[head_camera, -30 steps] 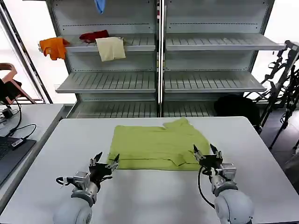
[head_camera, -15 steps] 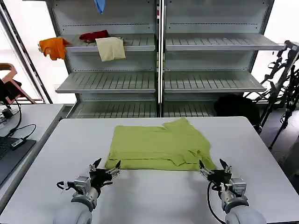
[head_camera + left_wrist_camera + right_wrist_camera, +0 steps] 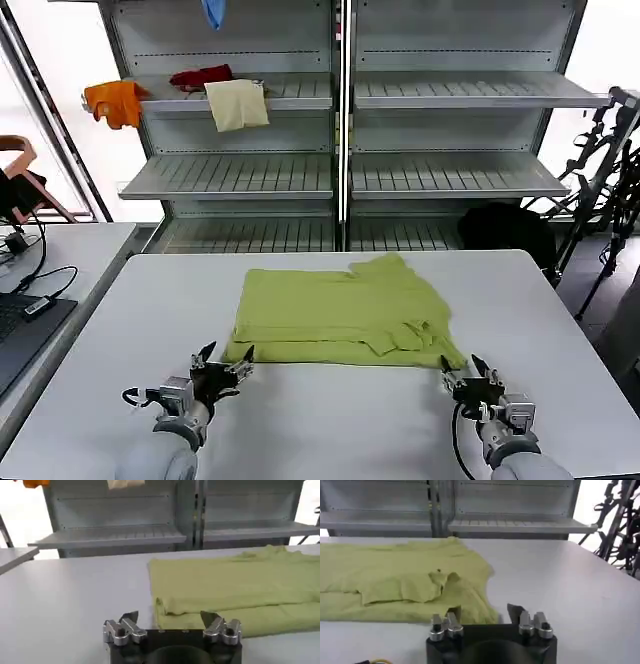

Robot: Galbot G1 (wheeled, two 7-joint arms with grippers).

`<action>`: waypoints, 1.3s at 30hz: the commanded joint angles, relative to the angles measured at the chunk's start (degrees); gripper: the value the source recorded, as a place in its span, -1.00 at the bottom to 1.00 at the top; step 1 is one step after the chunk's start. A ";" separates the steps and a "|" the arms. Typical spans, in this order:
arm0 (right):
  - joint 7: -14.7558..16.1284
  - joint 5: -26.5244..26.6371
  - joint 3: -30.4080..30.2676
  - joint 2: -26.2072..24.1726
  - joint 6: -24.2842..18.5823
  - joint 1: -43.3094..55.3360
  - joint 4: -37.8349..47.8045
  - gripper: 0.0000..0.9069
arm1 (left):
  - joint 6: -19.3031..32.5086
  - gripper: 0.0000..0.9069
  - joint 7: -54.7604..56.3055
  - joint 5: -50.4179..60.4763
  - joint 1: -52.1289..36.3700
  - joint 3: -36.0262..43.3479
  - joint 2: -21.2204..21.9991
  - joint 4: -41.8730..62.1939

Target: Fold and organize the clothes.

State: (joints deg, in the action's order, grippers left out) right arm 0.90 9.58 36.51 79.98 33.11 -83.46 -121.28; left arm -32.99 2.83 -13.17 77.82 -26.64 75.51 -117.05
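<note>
A grey metal shelving unit [image 3: 340, 130] stands behind a white rectangular worktop [image 3: 330, 420]. On that worktop lies one lime-green short-sleeved cotton T-shirt [image 3: 340, 315], folded into a wide band at the middle of the worktop, with a sleeve bunched at the end toward the robot's right.

Since a second ago the right gripper [image 3: 472, 372] has drawn back to the edge of the T-shirt: then it hovered over the near right corner of the cloth, half a second ago it was at the hem, and now it sits nearer the robot, right at that corner of the fabric. Its fingers [image 3: 451, 624] are spread apart and hold nothing. The left gripper [image 3: 222, 364] has come down slightly and now hangs just short of the T-shirt's near left corner, its fingers [image 3: 126, 626] likewise parted and empty. The T-shirt itself has not shifted.

Counted: two grippers, one T-shirt on the worktop. On an upper shelf of the unit, well behind the T-shirt and toward the left, hang three garments, an orange one [image 3: 115, 100], a red one [image 3: 200, 75] and a cream one [image 3: 237, 103], with one blue cloth [image 3: 213, 12] above them. A dark laptop [image 3: 20, 335] sits on a side table left of the worktop.
</note>
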 commanded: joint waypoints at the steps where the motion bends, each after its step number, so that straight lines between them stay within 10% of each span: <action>1: 0.26 -0.22 0.11 0.06 0.04 -0.33 0.51 -1.00 | -0.10 -0.98 -0.39 0.57 0.49 -0.10 -0.47 0.60; 21: -0.08 2.42 -0.45 -0.40 0.11 -4.01 -5.14 -1.00 | 0.93 -1.00 -2.31 3.66 2.37 0.01 -1.54 -2.19; 39: -7.66 2.87 -4.83 -0.27 0.24 -21.71 -20.52 -1.00 | 2.06 -1.00 0.13 -9.26 27.87 -16.21 -3.62 -17.45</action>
State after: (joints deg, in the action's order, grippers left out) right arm -3.81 12.40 33.06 79.61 33.35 -97.52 -135.65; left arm -32.54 1.15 -16.89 91.51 -34.94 71.87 -128.35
